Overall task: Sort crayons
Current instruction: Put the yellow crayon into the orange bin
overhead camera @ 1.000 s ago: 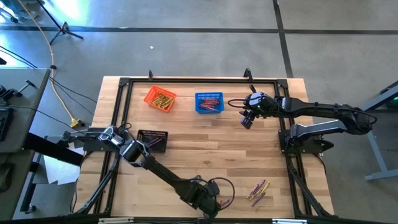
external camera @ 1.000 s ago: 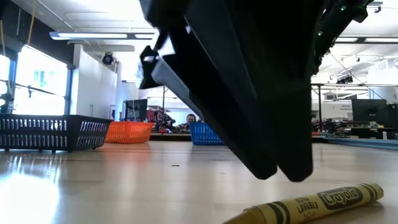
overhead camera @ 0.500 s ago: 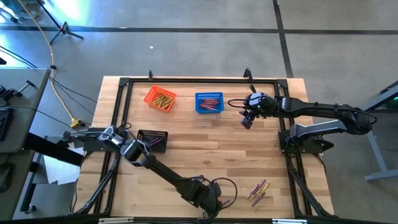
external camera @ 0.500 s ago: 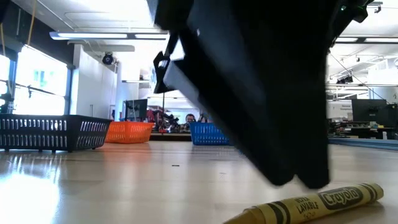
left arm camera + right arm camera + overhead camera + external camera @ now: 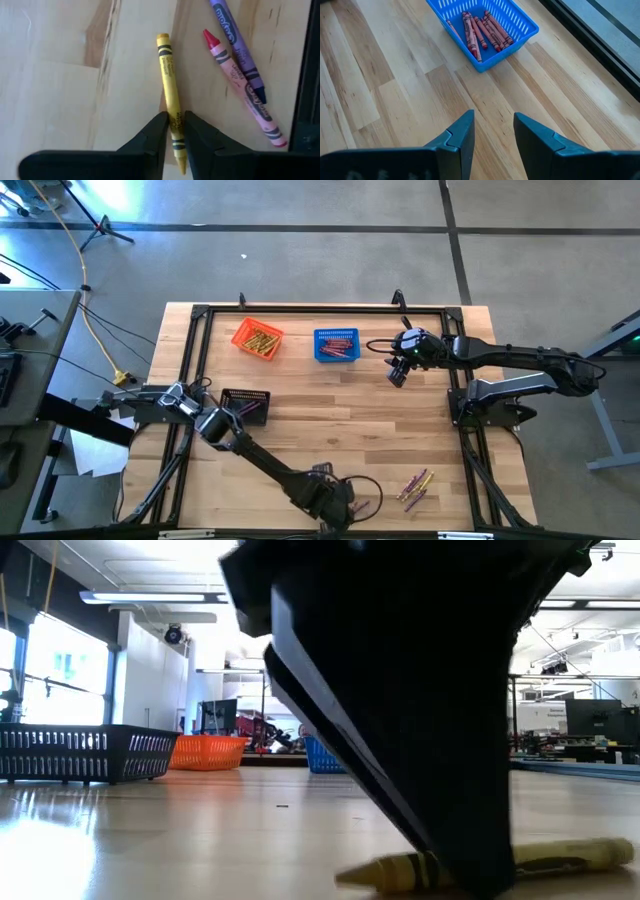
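1. While sorting by colour, got the left gripper (image 5: 175, 120) down at the near edge of the table (image 5: 330, 420), fingers narrow and pinched on either side of the yellow crayon (image 5: 167, 70), lying flat on the wood. Gripped toward one end, probably just for a clean lift.
2. Guessing at the orange basket (image 5: 240, 338) near the far edge as its home, going by the gold sticks in there.
3. Worth watching the red crayon (image 5: 235, 80) and purple crayon (image 5: 235, 42) lying just beside it. Easy to nudge on the way up.
4. Parked the right gripper (image 5: 492, 125) with fingers apart, holding nothing, near the blue basket (image 5: 525, 35) full of reds.
5. Also spotted a black basket (image 5: 245, 394) toward the left edge.
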Robot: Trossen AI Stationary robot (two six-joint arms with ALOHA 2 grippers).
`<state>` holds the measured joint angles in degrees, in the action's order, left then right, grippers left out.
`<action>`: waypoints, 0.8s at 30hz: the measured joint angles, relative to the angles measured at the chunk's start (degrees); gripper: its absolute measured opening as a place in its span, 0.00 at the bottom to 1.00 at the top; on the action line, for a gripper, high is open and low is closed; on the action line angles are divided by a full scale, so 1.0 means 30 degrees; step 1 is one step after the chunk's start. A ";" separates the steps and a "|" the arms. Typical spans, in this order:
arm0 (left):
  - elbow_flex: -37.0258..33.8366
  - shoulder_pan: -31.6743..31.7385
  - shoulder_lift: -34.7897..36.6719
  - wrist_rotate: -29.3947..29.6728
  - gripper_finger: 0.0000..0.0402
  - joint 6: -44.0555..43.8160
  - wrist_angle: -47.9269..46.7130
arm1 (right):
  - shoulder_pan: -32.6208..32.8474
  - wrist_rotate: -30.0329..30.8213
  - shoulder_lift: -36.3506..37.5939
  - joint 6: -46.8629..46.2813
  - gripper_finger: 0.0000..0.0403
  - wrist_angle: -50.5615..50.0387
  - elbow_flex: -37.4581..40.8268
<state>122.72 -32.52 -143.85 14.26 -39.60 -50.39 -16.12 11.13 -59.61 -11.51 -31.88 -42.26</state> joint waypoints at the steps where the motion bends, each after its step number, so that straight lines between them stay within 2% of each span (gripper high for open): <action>1: -0.0001 0.0077 0.0000 -0.0027 0.11 0.0225 -0.0085 | 0.0000 -0.0006 0.0000 0.0003 0.31 0.0006 0.0000; 7: -0.0009 0.0374 0.0033 -0.0290 0.01 0.0323 0.0132 | 0.0001 0.0000 0.0000 0.0001 0.31 0.0000 0.0000; 18: 0.0176 0.0608 0.0378 -0.0978 0.01 -0.0724 0.0553 | 0.0000 0.0001 0.0000 0.0004 0.31 0.0007 0.0000; 24: 0.0188 0.0599 0.1350 0.0135 0.01 -0.0922 -0.0462 | 0.0005 -0.0002 0.0007 0.0000 0.31 0.0000 0.0000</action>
<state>123.28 -30.72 -139.80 14.66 -42.37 -51.78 -16.11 11.13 -59.59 -11.51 -31.88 -42.26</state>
